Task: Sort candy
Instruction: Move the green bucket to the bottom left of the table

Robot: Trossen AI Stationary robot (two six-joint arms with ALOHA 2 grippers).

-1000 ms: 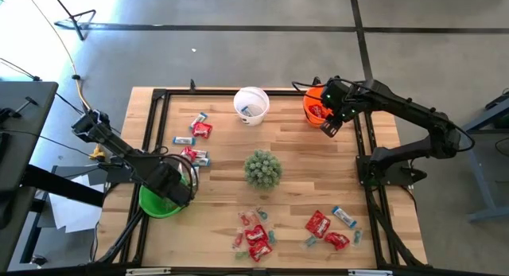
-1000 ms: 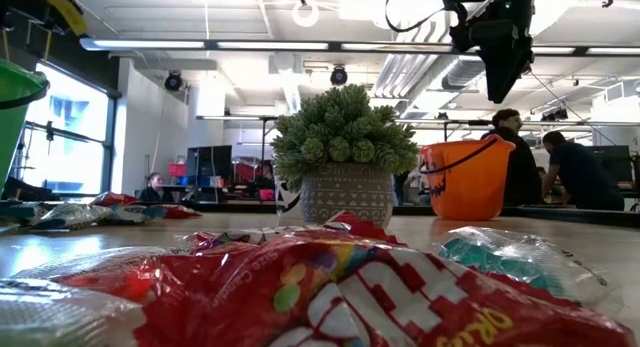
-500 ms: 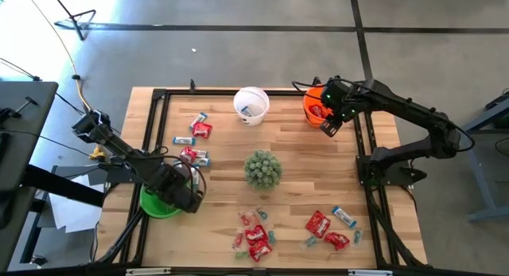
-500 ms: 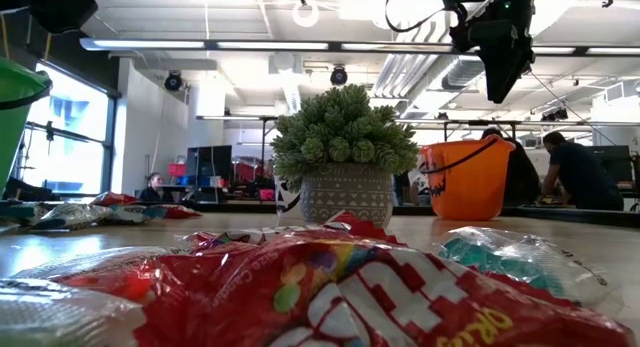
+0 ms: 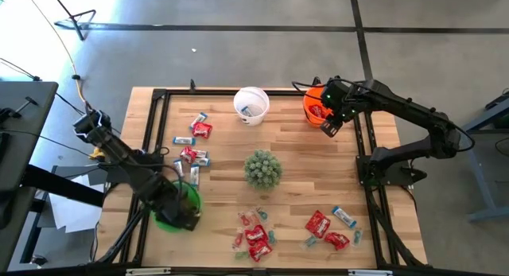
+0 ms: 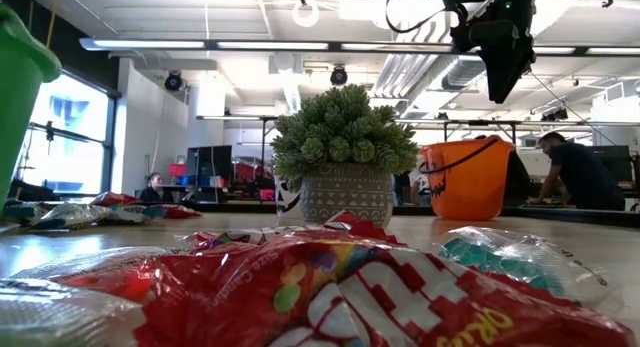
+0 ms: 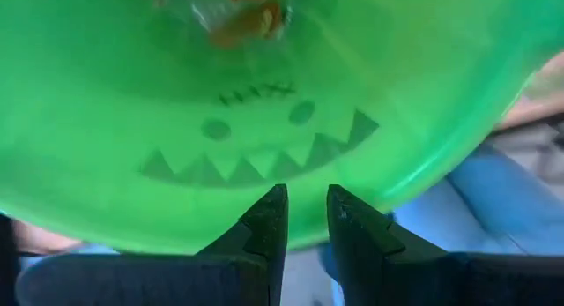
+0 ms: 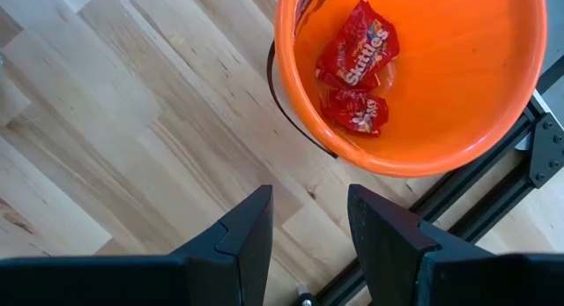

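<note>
We see the left gripper [image 7: 306, 220] right at the green bucket [image 5: 176, 212], fingers narrowly parted, nothing between them | right gripper [image 8: 308, 227] hangs open and empty beside the orange bucket [image 8: 423, 121], two red packets [image 8: 357, 63] inside | candy [image 5: 256, 236] lies scattered on the table [image 5: 294, 165] around the potted plant [image 5: 262, 169]

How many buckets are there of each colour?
White bucket: 1
Orange bucket: 1
Green bucket: 1
Total: 3
</note>
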